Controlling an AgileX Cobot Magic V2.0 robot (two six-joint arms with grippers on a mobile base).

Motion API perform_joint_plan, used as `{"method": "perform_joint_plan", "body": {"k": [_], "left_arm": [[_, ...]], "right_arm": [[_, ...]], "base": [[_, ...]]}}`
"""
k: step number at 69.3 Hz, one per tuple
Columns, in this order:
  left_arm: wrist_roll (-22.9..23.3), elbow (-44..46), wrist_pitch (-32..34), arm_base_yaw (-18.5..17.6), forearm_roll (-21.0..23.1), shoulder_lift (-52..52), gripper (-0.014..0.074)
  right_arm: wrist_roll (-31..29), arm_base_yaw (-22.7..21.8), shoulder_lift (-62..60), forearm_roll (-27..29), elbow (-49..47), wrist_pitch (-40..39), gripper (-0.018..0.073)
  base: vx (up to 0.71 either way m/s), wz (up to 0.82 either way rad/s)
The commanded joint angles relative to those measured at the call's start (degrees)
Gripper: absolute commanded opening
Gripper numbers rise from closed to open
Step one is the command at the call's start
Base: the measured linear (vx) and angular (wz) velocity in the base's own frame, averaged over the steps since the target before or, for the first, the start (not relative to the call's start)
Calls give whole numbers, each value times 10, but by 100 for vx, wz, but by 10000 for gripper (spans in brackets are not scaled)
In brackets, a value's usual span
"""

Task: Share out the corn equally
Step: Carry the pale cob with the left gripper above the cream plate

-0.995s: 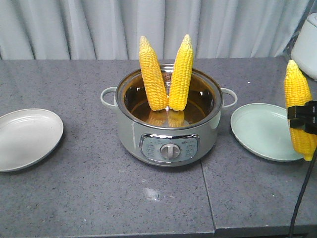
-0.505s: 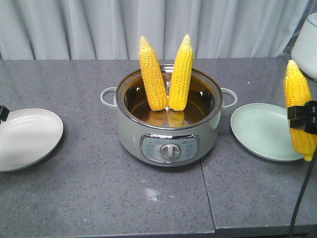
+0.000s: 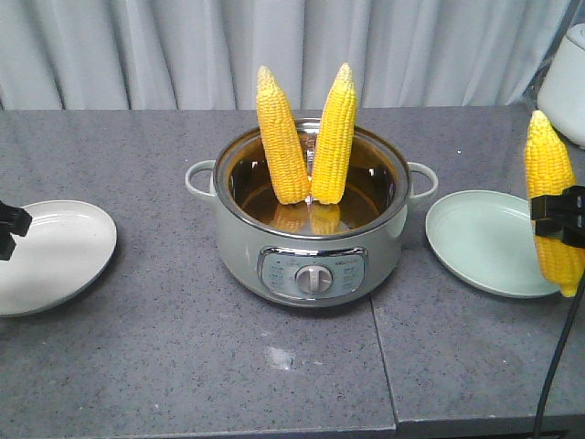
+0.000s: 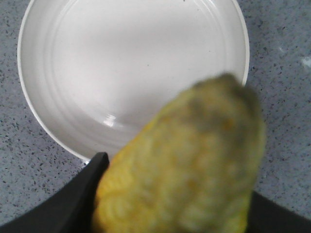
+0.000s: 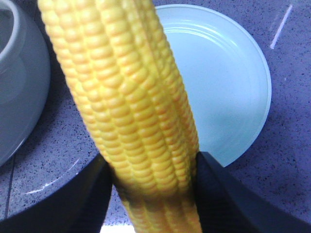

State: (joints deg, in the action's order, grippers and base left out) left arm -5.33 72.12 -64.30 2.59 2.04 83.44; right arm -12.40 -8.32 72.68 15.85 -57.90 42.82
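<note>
Two corn cobs (image 3: 281, 137) (image 3: 335, 133) stand upright, tips up, in the steel pot (image 3: 311, 247) at the table's middle. My right gripper (image 3: 559, 219) is shut on a third cob (image 3: 548, 169), held upright at the right edge of the pale green plate (image 3: 484, 242). In the right wrist view that cob (image 5: 131, 107) fills the space between the black fingers (image 5: 97, 194), with the green plate (image 5: 233, 82) behind it. My left gripper (image 3: 7, 229) shows only at the frame's left edge by the white plate (image 3: 50, 256). Its wrist view shows a blurred cob (image 4: 189, 165) in its grip above the white plate (image 4: 131, 68).
A white appliance (image 3: 569, 82) stands at the back right corner. A black cable (image 3: 553, 366) hangs down at the front right. Grey curtains close off the back. The pot's handles (image 3: 199, 178) stick out to either side.
My left gripper has come into the front view from the left edge, moving right over the white plate's rim. The right gripper and its cob have stayed put.
</note>
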Motion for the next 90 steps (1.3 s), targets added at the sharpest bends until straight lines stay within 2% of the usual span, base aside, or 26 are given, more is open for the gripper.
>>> {"method": "perform_joint_plan", "body": {"k": [1,86,87,90], "left_arm": [[5,14,22,0,7,-16,102],[5,14,14,0,7,-16,102],[5,14,16,0,7,-16,102],[5,14,16,0,7,-16,102]], "right_arm": [[-3,-3,-17,7,-14,-28,184],[-3,-3,-17,7,-14,-28,184],[38,-3,81,13,-152,100,187],[41,-3,102,7,-178,127,187]], "base": [[0,0],[0,0],[0,0],[0,0]]}}
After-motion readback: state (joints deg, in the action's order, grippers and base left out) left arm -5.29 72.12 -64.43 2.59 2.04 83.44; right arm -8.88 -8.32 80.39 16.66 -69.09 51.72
